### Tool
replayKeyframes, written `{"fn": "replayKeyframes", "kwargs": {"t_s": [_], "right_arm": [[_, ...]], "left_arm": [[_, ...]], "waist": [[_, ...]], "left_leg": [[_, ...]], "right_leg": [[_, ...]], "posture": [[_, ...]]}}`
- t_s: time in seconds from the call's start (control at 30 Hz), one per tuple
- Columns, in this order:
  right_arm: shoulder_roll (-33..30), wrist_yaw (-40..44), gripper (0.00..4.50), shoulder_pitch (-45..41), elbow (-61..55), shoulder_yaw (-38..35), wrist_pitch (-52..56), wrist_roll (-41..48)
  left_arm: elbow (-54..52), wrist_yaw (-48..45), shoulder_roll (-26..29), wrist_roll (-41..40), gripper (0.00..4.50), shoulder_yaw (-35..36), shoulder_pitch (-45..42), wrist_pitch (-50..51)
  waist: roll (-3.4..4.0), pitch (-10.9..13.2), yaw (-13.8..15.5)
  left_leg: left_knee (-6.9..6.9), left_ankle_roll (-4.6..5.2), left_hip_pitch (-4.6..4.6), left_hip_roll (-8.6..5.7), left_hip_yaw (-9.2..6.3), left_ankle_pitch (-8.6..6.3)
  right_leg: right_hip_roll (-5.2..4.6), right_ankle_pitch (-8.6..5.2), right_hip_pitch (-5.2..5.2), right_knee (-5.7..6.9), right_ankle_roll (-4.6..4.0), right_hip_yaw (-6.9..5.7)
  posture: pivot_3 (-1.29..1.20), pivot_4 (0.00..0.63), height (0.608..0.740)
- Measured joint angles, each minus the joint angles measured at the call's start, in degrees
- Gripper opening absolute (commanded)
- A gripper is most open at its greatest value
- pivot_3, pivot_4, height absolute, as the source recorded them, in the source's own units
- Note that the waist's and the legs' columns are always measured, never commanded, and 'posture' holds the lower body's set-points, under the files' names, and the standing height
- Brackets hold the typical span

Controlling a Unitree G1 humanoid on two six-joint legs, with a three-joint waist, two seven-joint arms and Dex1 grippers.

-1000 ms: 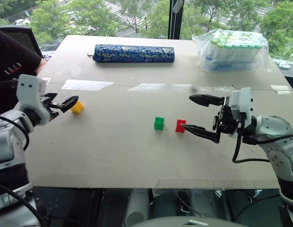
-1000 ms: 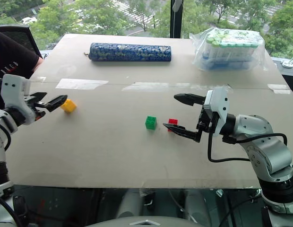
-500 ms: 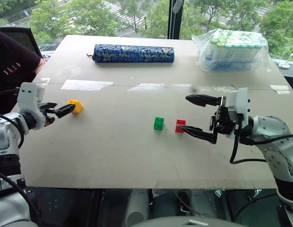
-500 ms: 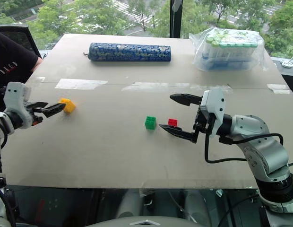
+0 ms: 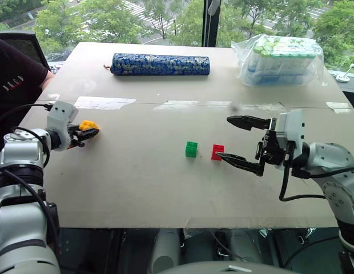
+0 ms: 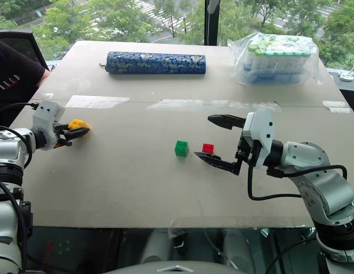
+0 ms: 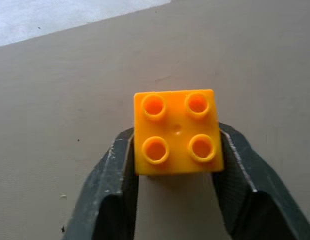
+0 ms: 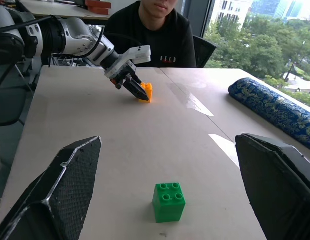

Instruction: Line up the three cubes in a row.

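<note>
No readable writing on any brick. Left gripper (image 7: 177, 165) is clamped on the yellow brick (image 7: 176, 131), studs up, near the desk's (image 5: 137, 182) left edge. Green brick (image 5: 192, 149) and red brick (image 5: 217, 152) sit mid-desk, side by side, apart, studs up. Right gripper (image 5: 238, 142) is spread wide beside the red brick, holding nothing. Bare desk lies between yellow and green.

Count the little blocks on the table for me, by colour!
Yellow block: 1
Green block: 1
Red block: 1
Total: 3 blocks
</note>
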Motion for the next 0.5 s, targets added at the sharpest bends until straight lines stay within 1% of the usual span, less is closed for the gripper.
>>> {"fn": "replayKeyframes", "kwargs": {"t_s": [0.1,0.13,0.2,0.23,0.3,0.37,0.4,0.43,0.5], "right_arm": [[-0.1,-0.4,4.44,0.6,-0.2,0.0,0.1,0.0],[-0.2,-0.6,4.44,0.9,-0.4,-0.1,0.1,0.0],[-0.8,-0.6,4.44,1.7,-0.7,-0.3,0.1,0.0],[-1.5,-0.5,4.44,2.2,-0.8,-0.3,0.1,-0.1],[-2.3,-0.1,4.44,2.9,-0.8,-0.3,0.0,-0.3],[-2.6,0.2,4.44,3.3,-0.8,-0.3,-0.2,-0.4],[-3.8,0.6,4.44,4.0,-0.7,-0.5,-0.2,-0.6],[-4.1,0.8,4.44,4.1,-0.7,-0.5,-0.2,-0.7],[-6.4,2.4,4.44,5.8,-0.4,-1.2,-0.5,-1.2]], "left_arm": [[-0.3,-2.8,0.0,-0.2,1.28,0.1,0.0,-1.9],[-2.2,-5.7,0.1,-1.5,1.28,0.3,0.6,-2.0],[-10.1,-13.3,0.3,-4.9,1.28,-0.2,3.2,-1.2],[-17.6,-19.0,0.3,-7.8,1.28,-0.9,5.2,0.5],[-28.2,-25.8,-0.9,-10.7,1.28,-4.8,5.9,2.7],[-31.1,-27.6,-2.3,-10.5,1.28,-7.6,5.7,2.2],[-32.3,-28.2,-4.1,-9.5,1.28,-10.3,5.5,1.1],[-32.5,-28.4,-4.6,-9.3,1.28,-10.9,5.4,0.8],[-31.9,-28.8,-7.4,-6.7,1.28,-15.2,4.6,-2.2]], "waist": [[-0.01,0.0,0.1],[-0.02,0.0,0.0],[-0.03,0.0,0.1],[-0.03,0.0,0.1],[0.00,0.0,0.1],[0.00,0.0,0.0],[0.02,0.0,-0.1],[0.02,0.0,-0.1],[0.01,0.0,0.0]], "left_leg": [[0.01,-0.01,0.00,0.00,-0.01,-0.01],[0.01,-0.01,-0.03,0.00,-0.01,-0.01],[0.01,-0.06,-0.09,0.00,-0.04,0.00],[0.04,-0.17,-0.13,-0.01,-0.04,0.07],[0.08,-0.15,-0.12,-0.05,-0.04,0.07],[0.12,0.02,-0.10,-0.03,-0.04,0.00],[0.12,0.07,-0.04,-0.03,0.00,-0.02],[0.12,0.09,-0.04,-0.02,0.00,-0.01],[0.13,0.27,-0.04,0.00,-0.01,0.09]], "right_leg": [[-0.03,0.00,0.00,0.00,-0.01,0.00],[-0.05,0.00,0.00,-0.02,-0.03,0.00],[-0.21,0.08,-0.01,-0.04,-0.25,0.06],[-0.29,0.04,-0.01,-0.07,-0.34,0.15],[-0.34,0.02,0.02,-0.05,-0.35,0.18],[-0.06,-0.05,0.03,-0.01,-0.21,0.14],[-0.01,-0.08,0.03,0.03,-0.15,0.12],[0.00,-0.06,0.06,0.04,-0.11,0.12],[0.08,-0.01,0.06,0.05,-0.02,0.09]], "posture": [[0.00,0.150,0.740],[0.00,0.150,0.740],[0.00,0.150,0.740],[0.00,0.150,0.740],[0.00,0.150,0.740],[0.00,0.150,0.740],[0.00,0.150,0.740],[0.00,0.150,0.740],[0.00,0.150,0.740]]}}
